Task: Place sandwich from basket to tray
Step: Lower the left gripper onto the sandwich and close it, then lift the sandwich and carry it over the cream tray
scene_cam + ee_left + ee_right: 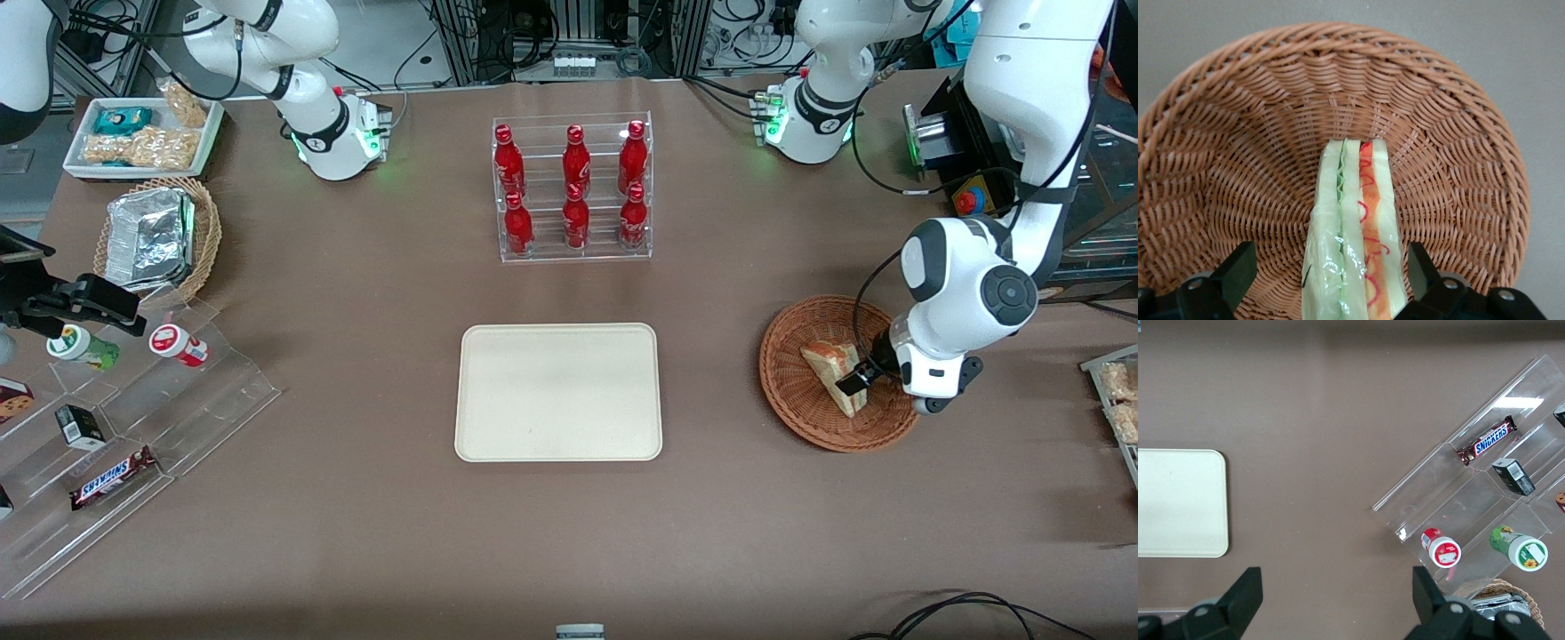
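Observation:
The sandwich [829, 368] lies in the reddish-brown wicker basket [794, 411], toward the working arm's end of the table. In the left wrist view the sandwich [1355, 233] shows its cut edge, green filling beside red-orange. My left gripper [857, 380] is still above the basket [1238, 167] and open. Its two black fingers [1238, 267] are still above the wedge, not down around it, and neither is against the bread. The cream tray [558, 391] lies flat at the middle of the table, beside the basket, with nothing on it.
A clear rack of red bottles [573, 187] stands farther from the front camera than the tray. Toward the parked arm's end are a tan basket with foil [160, 236], a white snack tray [142, 133] and a stepped acrylic stand [133, 400] with snacks.

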`<action>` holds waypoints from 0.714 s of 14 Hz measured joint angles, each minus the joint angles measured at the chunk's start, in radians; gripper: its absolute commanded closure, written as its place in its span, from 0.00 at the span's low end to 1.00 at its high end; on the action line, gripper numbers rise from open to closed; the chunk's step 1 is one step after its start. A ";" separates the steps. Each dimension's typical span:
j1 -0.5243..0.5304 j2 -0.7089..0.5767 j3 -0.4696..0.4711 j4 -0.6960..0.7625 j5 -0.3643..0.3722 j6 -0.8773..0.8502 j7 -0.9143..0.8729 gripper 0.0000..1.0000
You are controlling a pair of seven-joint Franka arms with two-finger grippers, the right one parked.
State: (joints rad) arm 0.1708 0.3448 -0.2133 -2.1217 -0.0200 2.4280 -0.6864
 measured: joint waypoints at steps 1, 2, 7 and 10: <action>-0.004 0.006 -0.001 0.000 0.000 0.000 -0.003 0.00; -0.010 0.010 -0.002 -0.001 0.000 0.000 -0.011 0.00; -0.045 0.012 -0.005 -0.026 0.000 -0.003 -0.095 0.77; -0.045 0.005 -0.003 -0.026 0.000 -0.024 -0.111 0.97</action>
State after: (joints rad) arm 0.1260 0.3495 -0.2163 -2.1477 -0.0200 2.4041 -0.7972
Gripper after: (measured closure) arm 0.419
